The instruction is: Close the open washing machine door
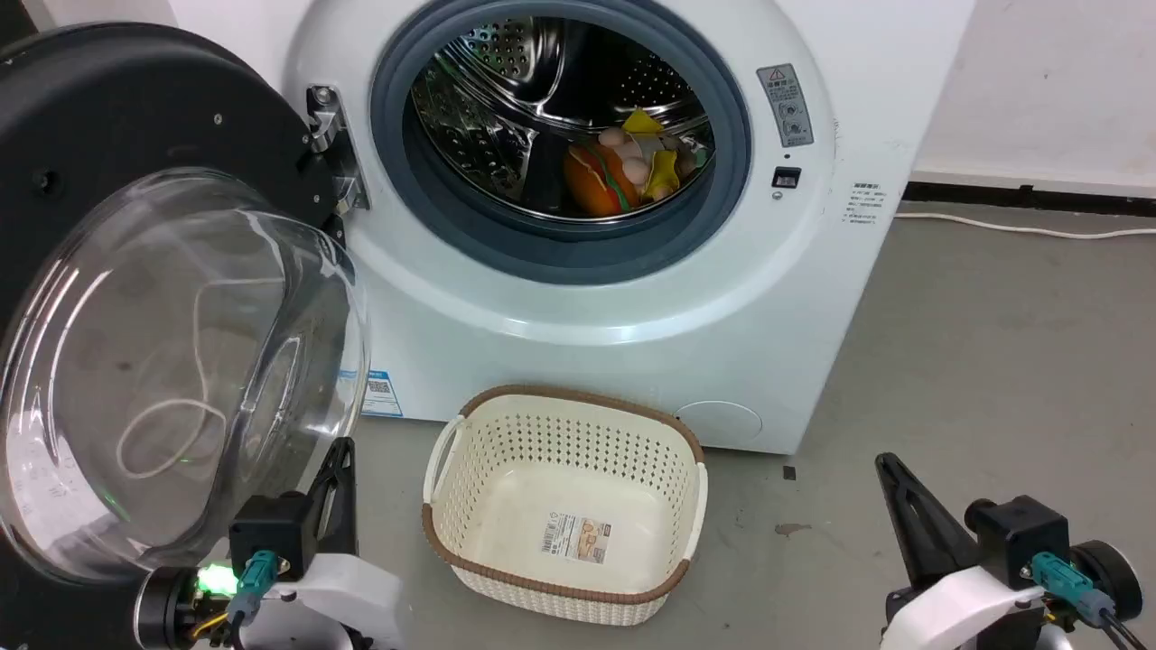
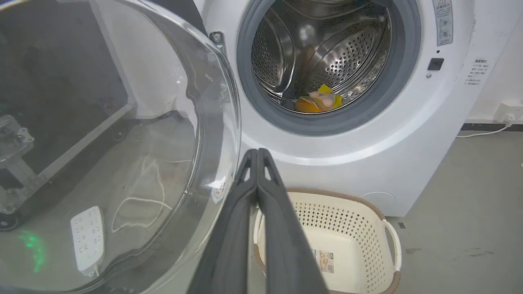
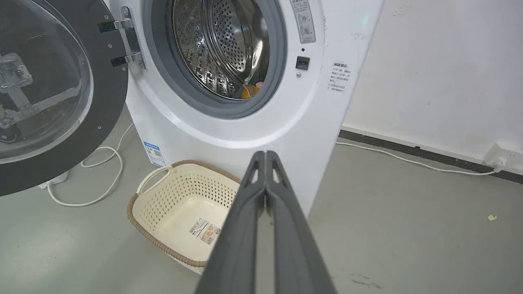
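Left claw [image 2: 258,154] fingers pressed together, empty, low just beside the glass bulge of the washing machine door [image 1: 135,126]; can't tell if touching. Right claw [image 3: 265,155] also together, empty, well apart from it. Door hangs wide open at the left of the washing machine [image 1: 632,343]. Basket [image 1: 578,394] on floor in front. Judged: closing not begun; full swing and latch left.

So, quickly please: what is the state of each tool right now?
Left tool: closed, holding nothing.
Right tool: closed, holding nothing.
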Controlling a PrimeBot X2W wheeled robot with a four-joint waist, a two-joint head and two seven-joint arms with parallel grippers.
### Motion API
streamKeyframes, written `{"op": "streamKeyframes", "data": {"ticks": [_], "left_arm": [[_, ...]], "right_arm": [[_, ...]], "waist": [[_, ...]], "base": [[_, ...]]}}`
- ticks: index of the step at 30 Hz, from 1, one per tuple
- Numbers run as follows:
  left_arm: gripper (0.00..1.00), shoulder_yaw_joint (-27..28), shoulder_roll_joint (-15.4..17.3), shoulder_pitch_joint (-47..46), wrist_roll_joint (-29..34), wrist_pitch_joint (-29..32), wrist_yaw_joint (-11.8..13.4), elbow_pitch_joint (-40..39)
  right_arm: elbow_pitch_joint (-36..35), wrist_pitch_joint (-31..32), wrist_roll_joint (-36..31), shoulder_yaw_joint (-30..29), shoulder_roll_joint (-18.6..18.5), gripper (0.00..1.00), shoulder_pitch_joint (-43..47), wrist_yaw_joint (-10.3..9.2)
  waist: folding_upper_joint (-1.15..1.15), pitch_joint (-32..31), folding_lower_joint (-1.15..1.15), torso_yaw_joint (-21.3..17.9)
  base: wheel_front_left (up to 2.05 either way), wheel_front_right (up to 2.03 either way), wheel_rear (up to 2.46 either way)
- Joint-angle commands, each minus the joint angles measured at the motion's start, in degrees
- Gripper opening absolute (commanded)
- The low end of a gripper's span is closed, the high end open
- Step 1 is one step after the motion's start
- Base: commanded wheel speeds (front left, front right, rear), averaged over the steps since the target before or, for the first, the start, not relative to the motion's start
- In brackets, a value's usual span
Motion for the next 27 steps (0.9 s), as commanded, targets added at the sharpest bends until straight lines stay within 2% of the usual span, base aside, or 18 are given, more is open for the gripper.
{"op": "streamKeyframes", "data": {"ticks": [1,27], "left_arm": [[0.0,0.0,0.0,0.8,0.1,0.0,-0.3,-0.2],[0.0,0.0,0.0,0.8,0.1,0.0,-0.3,-0.2]], "right_arm": [[-0.3,0.0,-0.3,-0.1,0.0,0.0,-0.8,0.05],[-0.3,0.0,-0.3,-0.1,0.0,0.0,-0.8,0.05]], "waist": [[0.0,0.0,0.0,0.0],[0.0,0.0,0.0,0.0]], "base": [[0.0,0.0,0.0],[0.0,0.0,0.0]]}}
